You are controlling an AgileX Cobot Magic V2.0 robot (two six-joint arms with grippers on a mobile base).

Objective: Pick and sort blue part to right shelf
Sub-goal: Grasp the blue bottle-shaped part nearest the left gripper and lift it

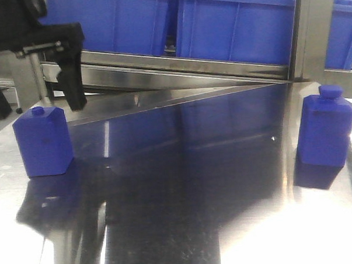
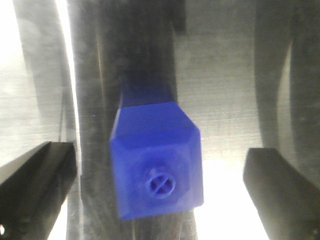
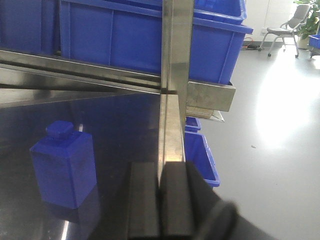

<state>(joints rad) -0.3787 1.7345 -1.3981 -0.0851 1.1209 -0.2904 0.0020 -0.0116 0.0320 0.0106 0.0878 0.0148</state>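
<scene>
blue part (image 2: 157, 165) stands between the left hand's (image 2: 158, 192) parted fingers, touching neither.

The polished stainless-steel tabletop (image 1: 183, 167) is flat and mirror-bright, streaked with dark reflections and white glare. Two things stand on it, both upright and well apart. A blue plastic bottle-shaped block with a small round cap (image 1: 42, 141) sits near the table's left side. A second blue plastic block with a wider cap (image 1: 326, 128) sits near the right side. Each throws a blue reflection onto the steel in front of it.
</scene>
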